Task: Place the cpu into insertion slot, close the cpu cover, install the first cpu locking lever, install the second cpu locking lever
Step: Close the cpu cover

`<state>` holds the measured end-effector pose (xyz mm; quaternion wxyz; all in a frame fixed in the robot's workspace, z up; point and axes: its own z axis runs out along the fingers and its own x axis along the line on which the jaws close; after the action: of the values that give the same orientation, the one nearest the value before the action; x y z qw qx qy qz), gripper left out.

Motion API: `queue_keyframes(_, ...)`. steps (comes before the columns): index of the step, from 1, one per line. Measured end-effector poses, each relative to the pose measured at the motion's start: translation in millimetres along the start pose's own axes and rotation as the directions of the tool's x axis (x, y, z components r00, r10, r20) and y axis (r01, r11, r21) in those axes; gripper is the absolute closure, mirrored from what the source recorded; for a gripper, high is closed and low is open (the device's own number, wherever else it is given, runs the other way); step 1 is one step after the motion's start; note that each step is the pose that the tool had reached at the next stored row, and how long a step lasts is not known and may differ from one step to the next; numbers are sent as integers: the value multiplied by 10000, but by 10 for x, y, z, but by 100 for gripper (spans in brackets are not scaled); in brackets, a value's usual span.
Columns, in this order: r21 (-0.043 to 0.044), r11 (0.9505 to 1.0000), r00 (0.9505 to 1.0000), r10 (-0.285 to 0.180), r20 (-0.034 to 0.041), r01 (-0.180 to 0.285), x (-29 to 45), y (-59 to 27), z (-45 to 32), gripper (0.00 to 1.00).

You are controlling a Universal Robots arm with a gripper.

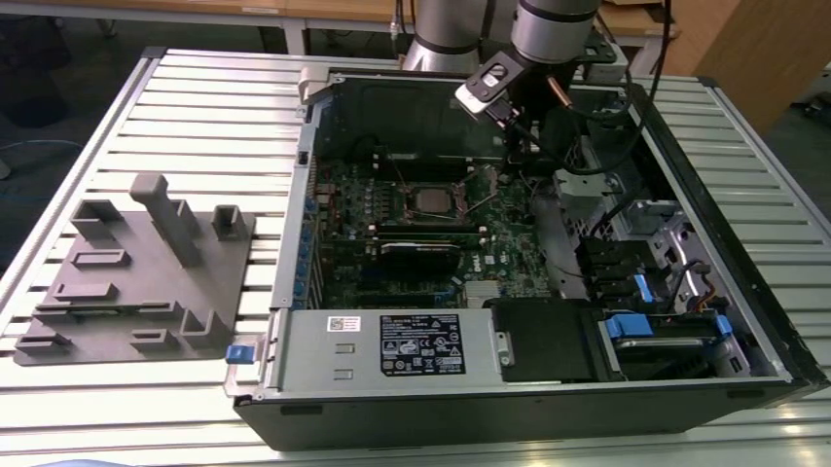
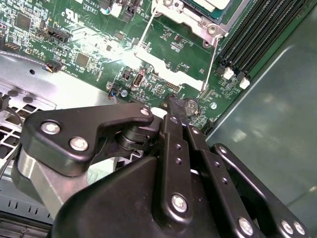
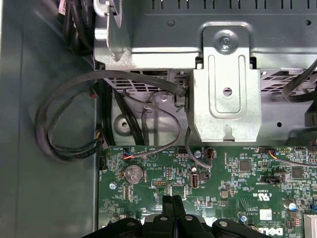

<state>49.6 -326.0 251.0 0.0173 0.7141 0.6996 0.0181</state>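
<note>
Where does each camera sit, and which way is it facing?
Exterior view: off the arm, high, looking down into the open case; the arm shows.
Second wrist view: on the arm, looking past the shut gripper at the motherboard.
First wrist view: on the arm, facing motherboard and bracket; gripper tips show.
Shared: both wrist views show the coin cell.

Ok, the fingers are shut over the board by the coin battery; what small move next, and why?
Probably ease the fingers toward the open cover of the socket, to close it. They are shut and empty beside the coin battery, short of the socket, where the chip lies.
</note>
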Motion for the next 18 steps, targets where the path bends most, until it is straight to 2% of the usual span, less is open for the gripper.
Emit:
queue_keyframes(8, 2, 10000, 10000, 1, -20, -1, -6, -2, 46, 89)
queue_keyframes(18, 1, 10000, 10000, 3, -22, -3, -61, -4, 81, 89)
